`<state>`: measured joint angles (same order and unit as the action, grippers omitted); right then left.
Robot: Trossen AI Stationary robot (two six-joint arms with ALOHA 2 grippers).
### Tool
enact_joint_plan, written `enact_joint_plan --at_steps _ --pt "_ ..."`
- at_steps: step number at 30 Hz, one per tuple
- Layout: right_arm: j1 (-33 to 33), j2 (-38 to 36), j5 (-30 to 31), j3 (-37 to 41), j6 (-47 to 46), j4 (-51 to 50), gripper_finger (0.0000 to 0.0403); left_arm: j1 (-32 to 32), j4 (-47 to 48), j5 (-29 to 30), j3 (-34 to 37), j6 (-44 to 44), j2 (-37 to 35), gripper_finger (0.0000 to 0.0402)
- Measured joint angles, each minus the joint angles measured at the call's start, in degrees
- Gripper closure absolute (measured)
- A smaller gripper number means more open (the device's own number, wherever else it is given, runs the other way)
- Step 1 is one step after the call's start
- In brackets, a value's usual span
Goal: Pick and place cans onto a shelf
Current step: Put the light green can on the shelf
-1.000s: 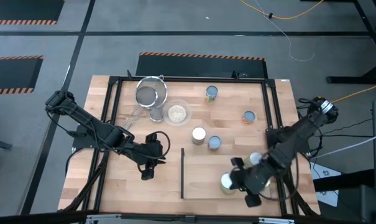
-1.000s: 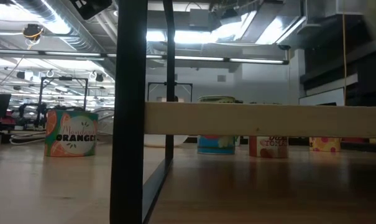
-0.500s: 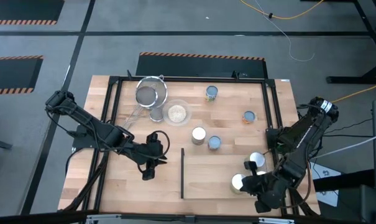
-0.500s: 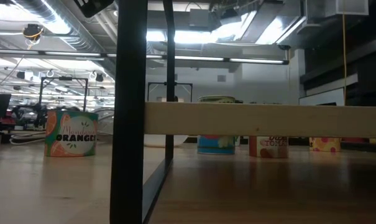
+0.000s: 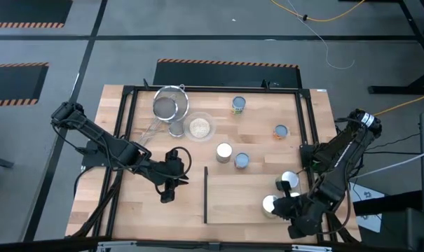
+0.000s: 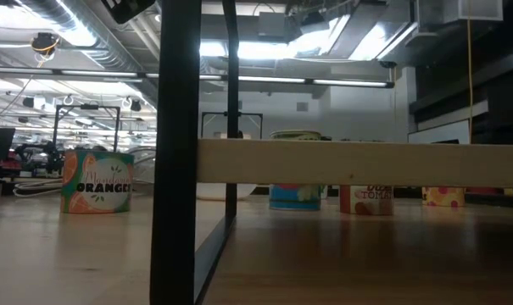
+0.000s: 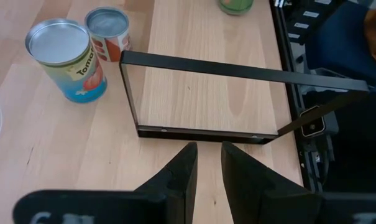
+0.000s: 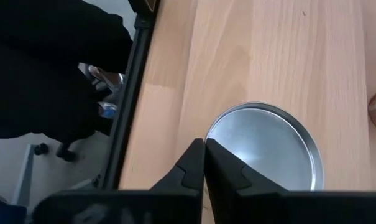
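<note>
Since a second ago, right pincer (image 5: 287, 207), fingers together, farther right beside shelf can (image 5: 269, 204)

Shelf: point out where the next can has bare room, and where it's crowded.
The shelf is bare from its dark upright edge across to the two cans at its right end. That end is crowded, with the right gripper there too.
</note>
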<state>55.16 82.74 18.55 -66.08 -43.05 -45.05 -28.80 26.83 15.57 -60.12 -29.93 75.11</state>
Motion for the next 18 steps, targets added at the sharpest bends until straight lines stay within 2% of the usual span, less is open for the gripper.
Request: enact_joint_plan --at_steps 18 --pt "0.0 1.3 -0.6 0.0 1.4 -1.0 0.0386 0.0 -0.9 0.0 0.0 0.0 0.0 0.0335"
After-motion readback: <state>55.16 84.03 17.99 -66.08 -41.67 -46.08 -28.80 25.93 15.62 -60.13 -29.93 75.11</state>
